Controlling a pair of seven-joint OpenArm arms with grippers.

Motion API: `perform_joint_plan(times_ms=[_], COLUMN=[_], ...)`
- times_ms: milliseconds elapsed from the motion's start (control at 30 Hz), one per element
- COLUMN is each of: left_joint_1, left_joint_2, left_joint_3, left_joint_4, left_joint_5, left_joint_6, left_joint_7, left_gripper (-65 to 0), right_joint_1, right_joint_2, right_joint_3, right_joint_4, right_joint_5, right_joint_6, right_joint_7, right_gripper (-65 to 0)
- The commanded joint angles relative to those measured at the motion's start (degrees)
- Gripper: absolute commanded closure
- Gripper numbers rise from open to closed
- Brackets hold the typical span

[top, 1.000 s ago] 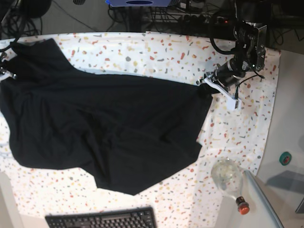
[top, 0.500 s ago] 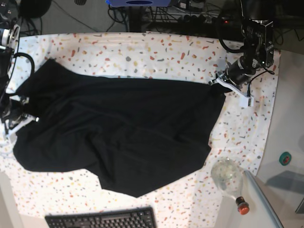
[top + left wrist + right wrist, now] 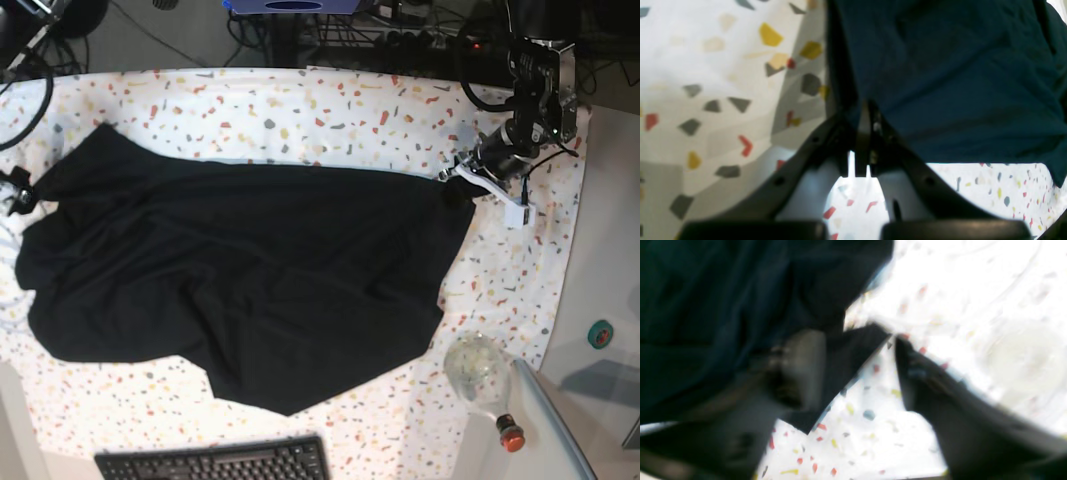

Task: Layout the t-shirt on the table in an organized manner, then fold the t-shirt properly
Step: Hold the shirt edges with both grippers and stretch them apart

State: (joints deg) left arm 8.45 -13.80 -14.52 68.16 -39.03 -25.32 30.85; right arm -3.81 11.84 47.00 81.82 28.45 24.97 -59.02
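Observation:
The black t-shirt (image 3: 250, 270) lies spread and wrinkled across the speckled table (image 3: 300, 110). My left gripper (image 3: 462, 185) is at the shirt's right edge. The left wrist view shows that gripper (image 3: 867, 113) shut on a fold of the t-shirt (image 3: 957, 83). My right gripper (image 3: 14, 195) is at the shirt's far left corner. In the blurred right wrist view this gripper (image 3: 893, 335) has its tips a little apart, and table cover shows between them. There the t-shirt (image 3: 723, 306) lies on the table below the fingers, not pinched.
A black keyboard (image 3: 215, 462) lies at the near edge. A clear bottle with a red cap (image 3: 482, 375) lies at the near right, beside a green tape roll (image 3: 601, 333). Cables and equipment run behind the table's far edge.
The left gripper has pulled the shirt's right edge rightward. The right arm brought the left corner down from the far left; its jaws have parted and the cloth has settled flatter.

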Motion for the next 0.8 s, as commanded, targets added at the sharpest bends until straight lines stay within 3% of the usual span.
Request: perform_joint_plan(times_ms=[0, 200, 400, 767], left_joint_1=[-0.7, -0.7, -0.7, -0.3], left_joint_2=[-0.6, -0.6, -1.2, -1.5], left_joint_3=[-0.2, -0.2, -0.2, -0.2], left_joint_4=[1.2, 1.2, 0.7, 0.8], left_joint_5=[-0.6, -0.6, -0.6, -0.6], left_joint_6=[-0.4, -0.4, -0.4, -0.4], left_joint_7=[-1.0, -1.1, -1.1, -1.1], left_gripper=[0.0, 0.0, 0.0, 0.0], right_joint_1=[-0.9, -4.5, -4.5, -6.3], right_joint_2=[-0.2, -6.4, -6.8, -6.8], right_joint_3=[0.4, 0.3, -4.2, -4.7], right_joint_4=[1.7, 2.0, 1.2, -4.9], right_joint_5=[0.3, 0.3, 0.2, 0.1], right_joint_6=[0.2, 0.2, 0.1, 0.1], right_joint_7=[-0.1, 2.3, 2.5, 5.8], right_gripper=[-42.5, -39.8, -39.8, -39.6])
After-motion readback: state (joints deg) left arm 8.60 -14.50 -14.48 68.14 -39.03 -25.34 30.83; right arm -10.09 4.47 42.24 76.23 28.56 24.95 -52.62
